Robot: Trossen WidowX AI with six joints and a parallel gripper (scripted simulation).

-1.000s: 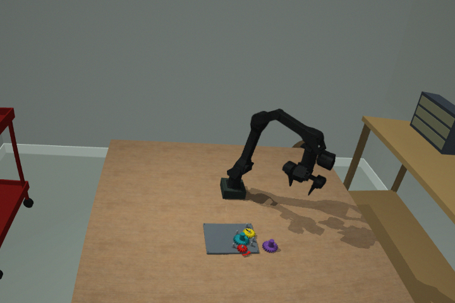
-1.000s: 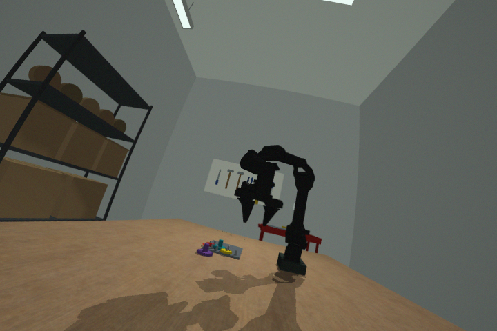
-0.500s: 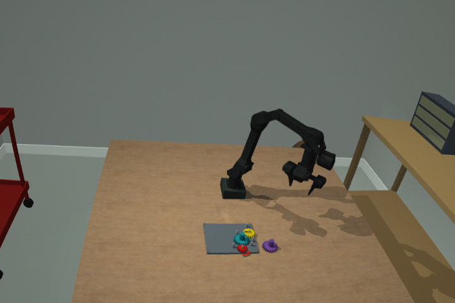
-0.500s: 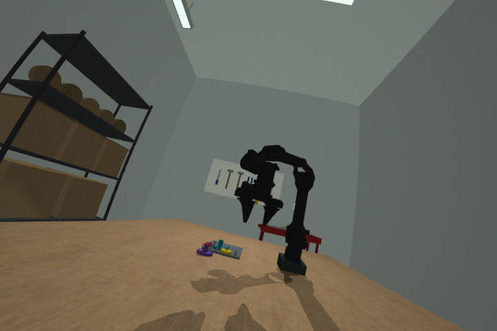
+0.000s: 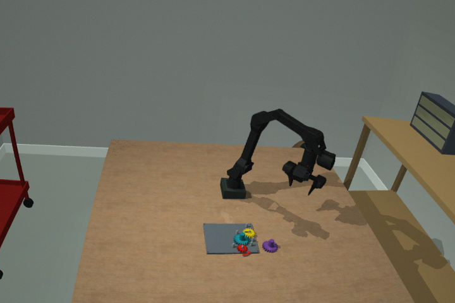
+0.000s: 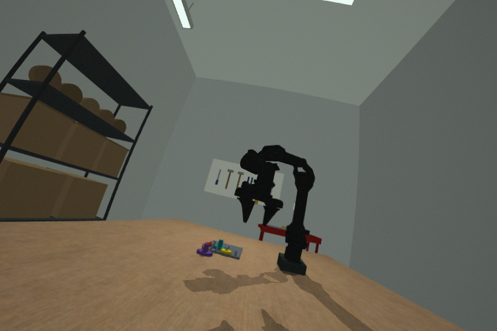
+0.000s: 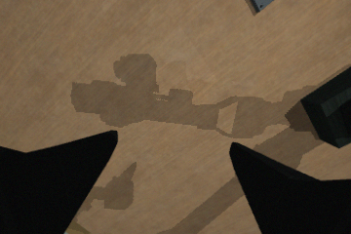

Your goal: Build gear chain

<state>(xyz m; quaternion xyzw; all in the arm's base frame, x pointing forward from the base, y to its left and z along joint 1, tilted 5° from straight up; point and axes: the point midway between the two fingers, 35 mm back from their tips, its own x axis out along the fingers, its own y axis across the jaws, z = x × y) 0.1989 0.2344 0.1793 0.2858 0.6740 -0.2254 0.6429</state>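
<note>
Although the claw (image 5: 299,189) (image 6: 255,223) (image 7: 175,141) is spread wide, with nothing between its fingers, the chain already looks nearly made. Teal gear (image 5: 240,240) (image 6: 220,243) is on the grey board (image 5: 217,237) (image 6: 237,249) (image 7: 262,5), between the red gear (image 5: 242,248) (image 6: 210,244) and the yellow gear (image 5: 249,233) (image 6: 226,252), close beside both. Probably the linking piece; tooth contact and flat seating are too small to confirm.

Purple gear (image 5: 270,246) (image 6: 204,252) lies flat on the table (image 5: 145,214) (image 6: 100,265) (image 7: 61,39), just off the board on the side toward the table's right edge as the top view shows it. Likely a spare, if the teal one meshes both ways. Some pegs are bare.

Claw hangs above the table toward that right edge, well apart from the board, so the retreat looks done. Judged: placing and clearing complete; left is the red gear's test turn. Main risk, a teal gear sitting slightly proud.
</note>
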